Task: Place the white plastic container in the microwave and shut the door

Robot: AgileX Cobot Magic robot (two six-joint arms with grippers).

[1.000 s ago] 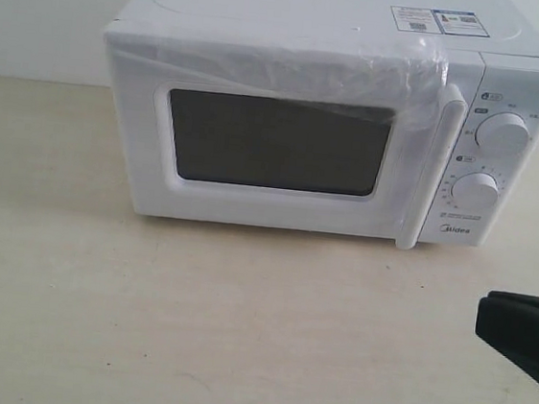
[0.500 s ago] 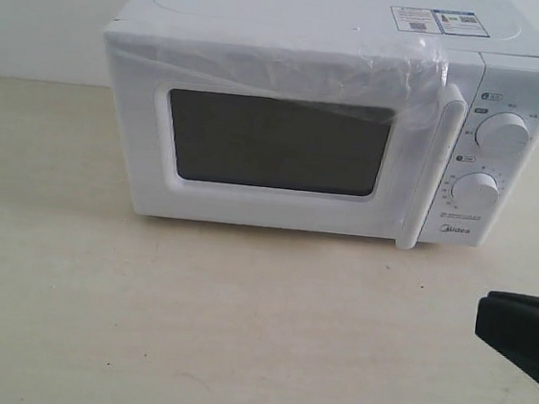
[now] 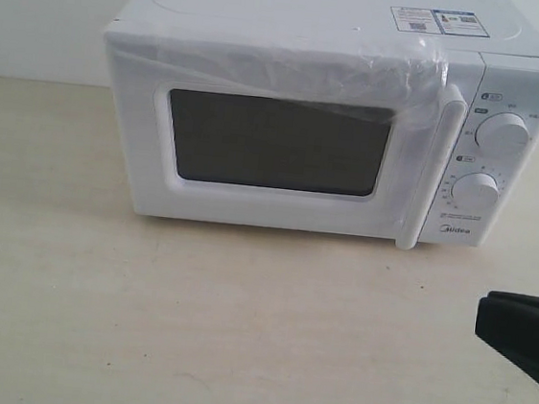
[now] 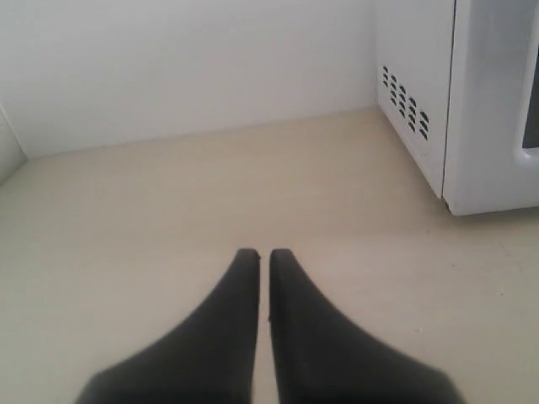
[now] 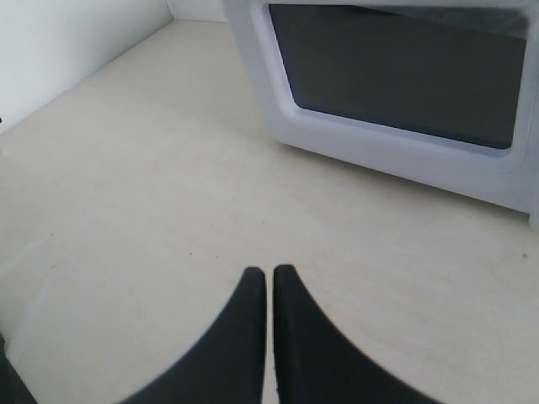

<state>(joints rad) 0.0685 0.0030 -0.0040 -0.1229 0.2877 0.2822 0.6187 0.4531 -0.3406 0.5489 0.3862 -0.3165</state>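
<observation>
On the bench [image 3: 190,319] | microwave [image 3: 270,9] set with door [image 3: 275,145] closed | left tool [image 4: 264,252] and right tool [image 5: 269,271] both clamped together, nothing gripped.

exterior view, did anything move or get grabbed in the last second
Nothing visibly changed. The white boxy microwave with two round dials keeps its dark-windowed door shut, and the black right pincer stays closed and empty at the right edge of the view.

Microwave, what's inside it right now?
The door is shut and its window is dark, so the inside of the microwave cannot be seen. The white plastic container shows in no view.
</observation>
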